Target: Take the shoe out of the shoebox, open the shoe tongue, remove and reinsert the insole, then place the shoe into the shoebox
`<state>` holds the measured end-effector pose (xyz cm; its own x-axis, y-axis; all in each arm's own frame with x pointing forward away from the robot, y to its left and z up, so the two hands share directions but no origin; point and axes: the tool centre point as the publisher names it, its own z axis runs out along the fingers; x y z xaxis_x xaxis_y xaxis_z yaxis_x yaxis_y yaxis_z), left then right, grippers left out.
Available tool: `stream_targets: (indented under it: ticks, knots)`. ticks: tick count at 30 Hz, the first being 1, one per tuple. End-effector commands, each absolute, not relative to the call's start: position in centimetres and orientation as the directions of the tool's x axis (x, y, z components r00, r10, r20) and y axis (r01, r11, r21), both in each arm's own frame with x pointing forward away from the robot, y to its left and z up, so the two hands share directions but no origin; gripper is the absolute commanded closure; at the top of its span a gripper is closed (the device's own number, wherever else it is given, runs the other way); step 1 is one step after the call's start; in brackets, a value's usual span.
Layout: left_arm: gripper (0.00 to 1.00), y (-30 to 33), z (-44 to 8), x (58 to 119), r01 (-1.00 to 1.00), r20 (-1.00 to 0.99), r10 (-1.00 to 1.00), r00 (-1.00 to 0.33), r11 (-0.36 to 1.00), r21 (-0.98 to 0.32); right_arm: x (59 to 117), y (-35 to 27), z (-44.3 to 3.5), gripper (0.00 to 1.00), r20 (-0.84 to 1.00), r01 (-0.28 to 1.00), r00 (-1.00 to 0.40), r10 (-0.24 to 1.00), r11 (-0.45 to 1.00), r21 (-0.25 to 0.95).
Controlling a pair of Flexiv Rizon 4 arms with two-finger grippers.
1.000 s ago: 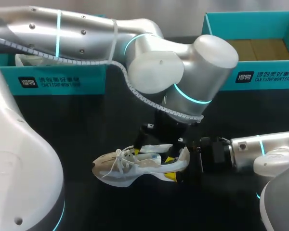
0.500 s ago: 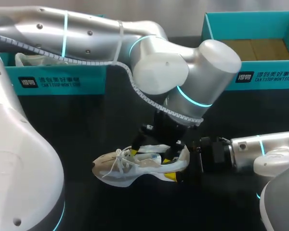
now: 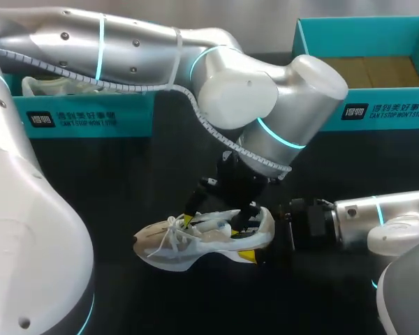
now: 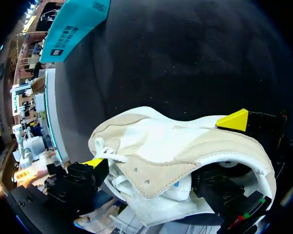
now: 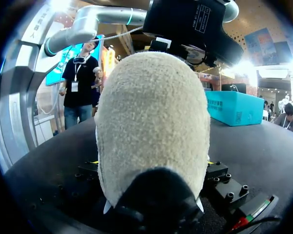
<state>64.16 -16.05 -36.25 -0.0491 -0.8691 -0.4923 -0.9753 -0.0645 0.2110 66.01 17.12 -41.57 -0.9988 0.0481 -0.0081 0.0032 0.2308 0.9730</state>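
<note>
Between the two hands, one shoe (image 3: 188,246) is resting upright on the black counter (image 3: 112,188). The right hand (image 3: 258,241) is clamping the heel from both sides. The left hand (image 3: 219,222) is reaching down into the shoe's opening, just ahead of the right hand; it is open and not gripping anything. Two teal shoeboxes, the left shoebox (image 3: 84,115) and the right shoebox (image 3: 377,112), are standing well beyond both hands. Against a second ago, the left hand is sitting nearer the laces with its wrist tilted further; the shoe and right hand are holding position.

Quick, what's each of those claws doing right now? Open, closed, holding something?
Left gripper: at the opening of the shoe; open, holding nothing.
Right gripper: closed on the heel of the shoe.
</note>
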Motion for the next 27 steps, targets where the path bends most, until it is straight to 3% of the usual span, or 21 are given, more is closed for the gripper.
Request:
stream_targets:
  ticks: [1,27]
  knots:
    - [0.0,-15.9,-35.9,63.7,-0.847,-0.525,-0.7,0.484,-0.526,-0.078,66.0,17.2,-41.5,1.0,-0.007,0.004,-0.999,0.049,0.235,0.972]
    - [0.0,-17.2,-34.2,63.2,-0.882,-0.544,-0.742,0.392,-0.472,0.008,66.0,17.2,-41.5,1.0,-0.007,0.004,-0.999,0.049,0.235,0.972]
